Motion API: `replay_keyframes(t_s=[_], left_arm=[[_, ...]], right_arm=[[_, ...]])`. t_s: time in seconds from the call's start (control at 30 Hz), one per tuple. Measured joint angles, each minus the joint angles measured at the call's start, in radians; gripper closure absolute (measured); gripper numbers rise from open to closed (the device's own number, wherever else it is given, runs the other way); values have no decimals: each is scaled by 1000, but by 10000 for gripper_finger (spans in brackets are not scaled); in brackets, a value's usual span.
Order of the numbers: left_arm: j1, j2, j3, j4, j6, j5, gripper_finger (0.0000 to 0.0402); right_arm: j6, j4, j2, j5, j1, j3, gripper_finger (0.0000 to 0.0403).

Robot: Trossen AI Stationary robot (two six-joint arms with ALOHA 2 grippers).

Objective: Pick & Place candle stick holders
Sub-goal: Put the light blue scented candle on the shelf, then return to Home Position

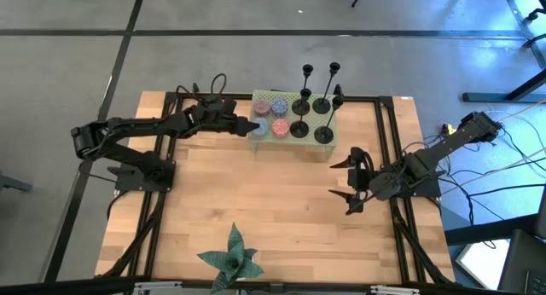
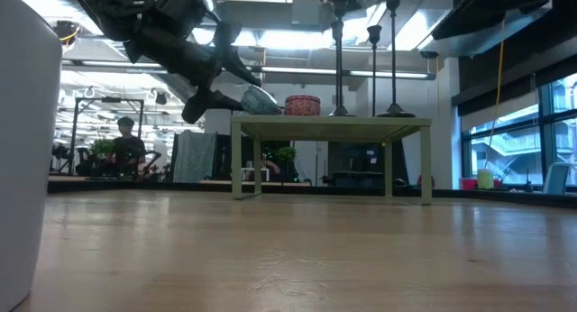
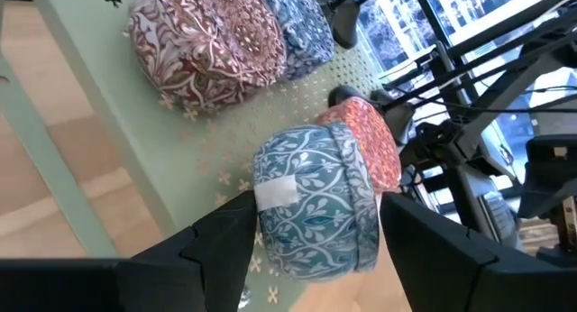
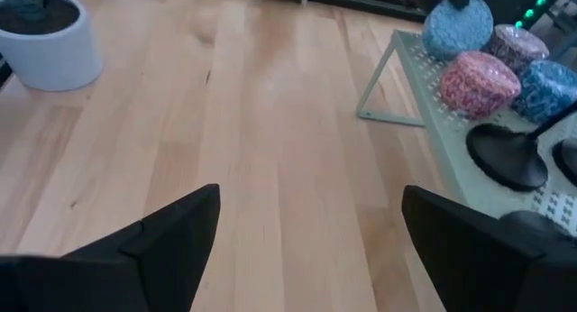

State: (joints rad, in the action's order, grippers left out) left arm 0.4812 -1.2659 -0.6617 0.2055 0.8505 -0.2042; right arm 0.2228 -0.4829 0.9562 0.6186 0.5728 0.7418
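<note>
Several black candle stick holders (image 1: 300,129) with disc bases and thin stems stand on a small green perforated stand (image 1: 311,118) at the table's far middle. In the low view their stems (image 2: 339,59) rise above the stand's top (image 2: 329,123). My left gripper (image 1: 254,127) is at the stand's left end, opening around a blue patterned round tin (image 3: 315,204). My right gripper (image 1: 354,180) is open and empty over the bare wood right of and nearer than the stand. Its wrist view shows holder bases (image 4: 509,154). My left gripper has the blue tin's round side wall (image 3: 270,217) between its two fingers, one on each opposite side. The fingers slant down from the table's left. The tin sits tilted over the stand's left end (image 2: 257,100); whether its lower edge still touches the top I cannot tell.
Red and blue patterned tins (image 1: 271,107) sit on the stand's left half beside the holders. A green star-shaped plant (image 1: 232,259) in a white pot (image 4: 50,46) stands at the near edge. Bare wood lies between the plant and the stand. People show in the room behind (image 2: 126,141).
</note>
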Motion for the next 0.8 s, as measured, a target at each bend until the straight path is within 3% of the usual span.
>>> replay_keyframes(t_s=[0.3, 0.8], left_arm=[[34, 0, -1, -73, -51, 0, 169], [39, 0, -1, -68, -107, -90, 168]], right_arm=[[-25, 23, 0, -21, 0, 0, 52], [-26, 22, 1, -21, 0, 0, 52]])
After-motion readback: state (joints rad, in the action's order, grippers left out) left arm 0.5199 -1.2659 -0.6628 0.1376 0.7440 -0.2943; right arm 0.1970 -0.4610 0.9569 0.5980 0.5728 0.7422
